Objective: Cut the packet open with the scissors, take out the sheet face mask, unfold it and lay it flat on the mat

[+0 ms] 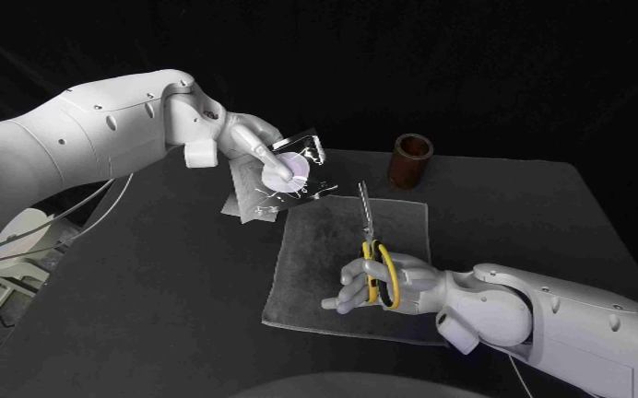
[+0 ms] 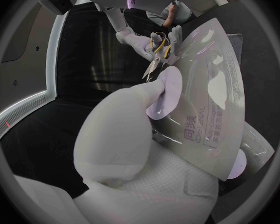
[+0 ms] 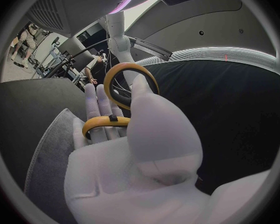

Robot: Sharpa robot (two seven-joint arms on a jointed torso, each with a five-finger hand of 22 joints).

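Silver packet up in the left hand, scissors in the right.

The packet [image 1: 292,177] is a glossy, flat foil with bright glints across its face, and it is raised off the table [image 1: 159,306] just past the far left corner of the grey mat [image 1: 313,297]. The left hand [image 1: 262,151] pinches it, with a pad pressed onto the front. In the left wrist view the print reads "同频", and the finer lines under it are too small to read. The right hand [image 1: 376,285] grips the scissors [image 1: 370,232] over the mat, its fingers through the yellow loops. The blades are together, and their tip is near the packet without touching it. A brown cup [image 1: 411,160] stands beyond the mat.
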